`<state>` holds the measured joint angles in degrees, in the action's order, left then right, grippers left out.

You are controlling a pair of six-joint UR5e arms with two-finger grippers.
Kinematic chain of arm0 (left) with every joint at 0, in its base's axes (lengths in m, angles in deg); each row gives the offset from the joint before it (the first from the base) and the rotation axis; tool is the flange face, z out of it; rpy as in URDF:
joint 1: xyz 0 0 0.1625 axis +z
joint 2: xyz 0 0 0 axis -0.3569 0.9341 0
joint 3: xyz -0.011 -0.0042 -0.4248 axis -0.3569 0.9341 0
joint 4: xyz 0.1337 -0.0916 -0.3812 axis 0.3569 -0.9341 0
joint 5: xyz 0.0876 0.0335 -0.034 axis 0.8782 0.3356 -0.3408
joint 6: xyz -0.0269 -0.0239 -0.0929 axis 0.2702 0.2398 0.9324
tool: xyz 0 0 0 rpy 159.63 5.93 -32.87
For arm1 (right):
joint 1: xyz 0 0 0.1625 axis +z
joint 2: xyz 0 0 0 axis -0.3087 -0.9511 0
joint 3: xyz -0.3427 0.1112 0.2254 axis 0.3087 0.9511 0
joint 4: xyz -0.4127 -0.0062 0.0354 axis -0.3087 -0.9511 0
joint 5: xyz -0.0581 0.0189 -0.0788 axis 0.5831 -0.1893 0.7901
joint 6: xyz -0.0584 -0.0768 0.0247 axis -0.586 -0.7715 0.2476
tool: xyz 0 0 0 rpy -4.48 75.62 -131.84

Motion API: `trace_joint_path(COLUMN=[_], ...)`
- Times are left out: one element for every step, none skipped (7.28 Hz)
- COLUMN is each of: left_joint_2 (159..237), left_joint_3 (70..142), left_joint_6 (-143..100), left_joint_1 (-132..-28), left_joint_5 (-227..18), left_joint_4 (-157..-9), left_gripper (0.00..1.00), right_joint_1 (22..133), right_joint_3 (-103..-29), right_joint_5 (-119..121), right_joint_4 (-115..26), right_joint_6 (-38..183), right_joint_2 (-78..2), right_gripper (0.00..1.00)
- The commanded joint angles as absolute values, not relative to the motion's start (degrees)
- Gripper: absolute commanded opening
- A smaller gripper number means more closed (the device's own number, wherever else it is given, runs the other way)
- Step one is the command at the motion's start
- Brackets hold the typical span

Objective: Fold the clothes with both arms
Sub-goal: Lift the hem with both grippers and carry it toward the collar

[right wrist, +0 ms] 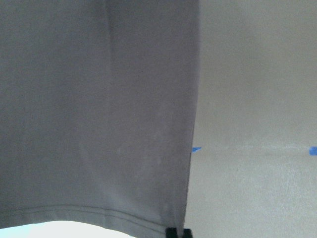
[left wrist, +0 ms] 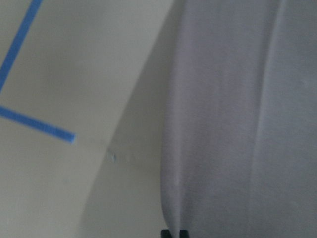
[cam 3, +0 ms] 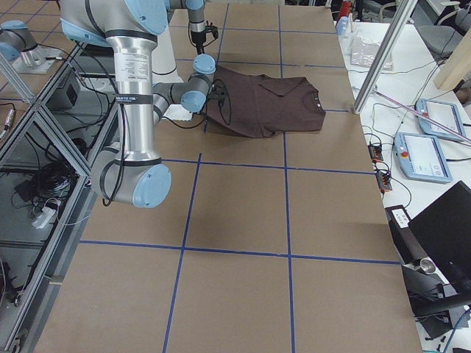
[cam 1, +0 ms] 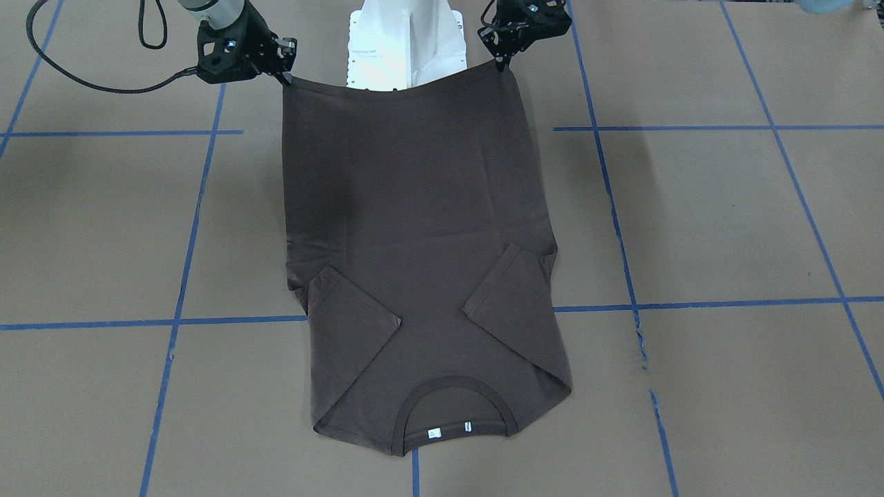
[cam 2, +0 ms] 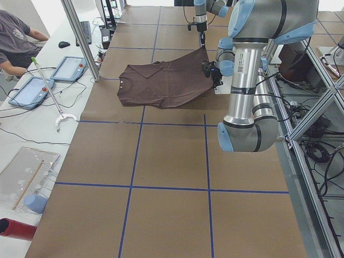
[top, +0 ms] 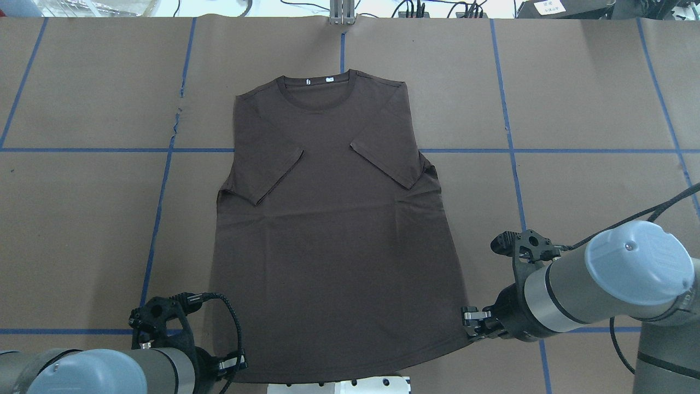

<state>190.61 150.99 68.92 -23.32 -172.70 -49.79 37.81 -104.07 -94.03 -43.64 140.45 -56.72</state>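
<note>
Collar [cam 1: 456, 379] nearest the front camera, the T-shirt [cam 1: 421, 207] lies flat on the counter [cam 1: 690, 221] with both sleeves [cam 1: 352, 310] folded inward, while its hem [cam 1: 400, 88] at the robot's end is lifted clear. Left end effector [cam 1: 506, 64] and right end effector [cam 1: 287, 78] each pinch one hem corner, pressed together on the cloth. Best, I judge, to carry both corners toward the collar level and at one pace, hem taut, so the body neither drags nor skews. Brown paper gridded with blue tape [cam 1: 690, 304] covers the counter; an operator [cam 2: 16, 40] sits by tablets [cam 2: 32, 91] alongside
</note>
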Motion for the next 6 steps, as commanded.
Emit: trace_joint_path(left_joint_2=[190.63, 190.80, 191.85, 192.21, 192.73, 193.69], left_joint_3=[155.10, 155.19, 154.32, 154.05, 152.31, 149.33], left_joint_6=[64.48, 63.16, 62.88, 58.44, 53.96, 49.13], left_joint_1=[-23.28, -24.33, -27.30, -32.55, -38.34, -44.14], left_joint_5=[-172.93, -173.02, -173.11, -173.11, -173.20, -173.98], left_joint_4=[-47.17, -47.17, -47.17, -47.17, -47.17, -47.25], left_gripper=[0.00, 0.00, 0.00, 0.00, 0.00, 0.00], right_joint_1=[37.75, 39.76, 44.57, 49.57, 54.67, 59.25], right_joint_3=[-107.62, -106.06, -102.13, -98.00, -94.91, -91.49], right_joint_5=[-94.65, -94.39, -94.56, -94.74, -94.91, -96.39], right_joint_4=[-43.58, -43.58, -43.58, -43.32, -43.23, -43.23], right_joint_6=[140.42, 140.25, 137.72, 133.08, 130.17, 129.27], right_joint_2=[-58.32, -56.49, -51.69, -49.47, -47.70, -45.51], right_gripper=[0.00, 0.00, 0.00, 0.00, 0.00, 0.00])
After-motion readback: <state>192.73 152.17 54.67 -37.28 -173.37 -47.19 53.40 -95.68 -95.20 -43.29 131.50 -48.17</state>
